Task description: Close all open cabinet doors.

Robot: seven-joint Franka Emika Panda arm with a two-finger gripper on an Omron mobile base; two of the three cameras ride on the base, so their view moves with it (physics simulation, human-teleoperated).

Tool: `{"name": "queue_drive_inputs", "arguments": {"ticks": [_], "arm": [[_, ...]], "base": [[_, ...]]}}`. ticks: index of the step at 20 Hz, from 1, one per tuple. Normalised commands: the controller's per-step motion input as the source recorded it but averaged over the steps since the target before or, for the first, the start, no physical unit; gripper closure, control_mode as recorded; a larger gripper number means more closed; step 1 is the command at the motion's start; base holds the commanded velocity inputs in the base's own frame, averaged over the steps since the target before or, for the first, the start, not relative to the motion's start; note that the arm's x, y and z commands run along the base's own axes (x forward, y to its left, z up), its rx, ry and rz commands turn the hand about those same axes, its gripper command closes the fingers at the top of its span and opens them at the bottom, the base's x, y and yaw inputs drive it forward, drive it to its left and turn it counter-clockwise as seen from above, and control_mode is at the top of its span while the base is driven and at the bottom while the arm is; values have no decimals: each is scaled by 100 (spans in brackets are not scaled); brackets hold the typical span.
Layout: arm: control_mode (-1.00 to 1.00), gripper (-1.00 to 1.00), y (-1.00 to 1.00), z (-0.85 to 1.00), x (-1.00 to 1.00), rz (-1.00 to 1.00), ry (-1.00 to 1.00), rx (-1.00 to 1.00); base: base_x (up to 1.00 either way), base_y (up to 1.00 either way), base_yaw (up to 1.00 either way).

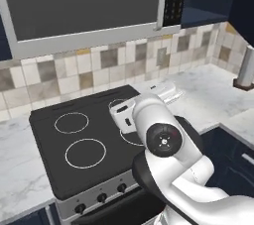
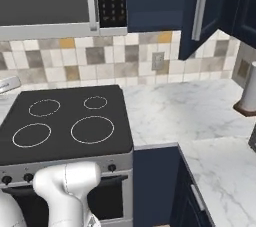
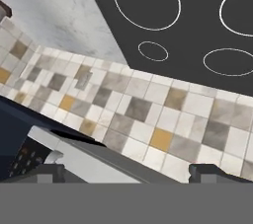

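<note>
Hand view: the gripper (image 3: 126, 173) shows two dark fingertips (image 3: 47, 172) set far apart at the bottom edge, jaws wide with nothing between them. Just beyond the jaws runs the grey microwave (image 3: 94, 156), its keypad corner off to the left tip's side; past that comes the band of beige, grey and yellow backsplash tiles (image 3: 148, 104), then the black stovetop (image 3: 197, 16) with white burner rings, farthest from the jaws (the view is rolled over, so the cooktop sits at the top). White marble counter (image 3: 59, 6) lies beyond the tiles on the left-tip side. Left base view: the white arm (image 1: 161, 137) rises over the stovetop's right half, wrist toward the backsplash. Right base view: one navy cabinet door (image 2: 202, 6) with a long silver bar handle (image 2: 201, 3) stands swung out from the wall cabinets, well off to the right of the stove and the arm, apart from the jaws and untouched. A pale cylinder on a dark base (image 2: 248, 96) stands on the counter below and right of that door.
</note>
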Motion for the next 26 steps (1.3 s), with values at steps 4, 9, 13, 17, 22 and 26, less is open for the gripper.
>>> {"name": "queue_drive_inputs", "arguments": {"ticks": [4,9,13,17,22,26], "arm": [[100,-100,0,0,0,0,0,0],[100,-100,0,0,0,0,0,0],[100,-100,0,0,0,0,0,0],[100,-100,0,0,0,0,0,0],[100,-100,0,0,0,0,0,0],[100,-100,0,0,0,0,0,0]], "base": [[5,-12,33],[12,-36,22],[4,-54,16],[9,-56,15],[26,-45,20],[30,-38,27]]}}
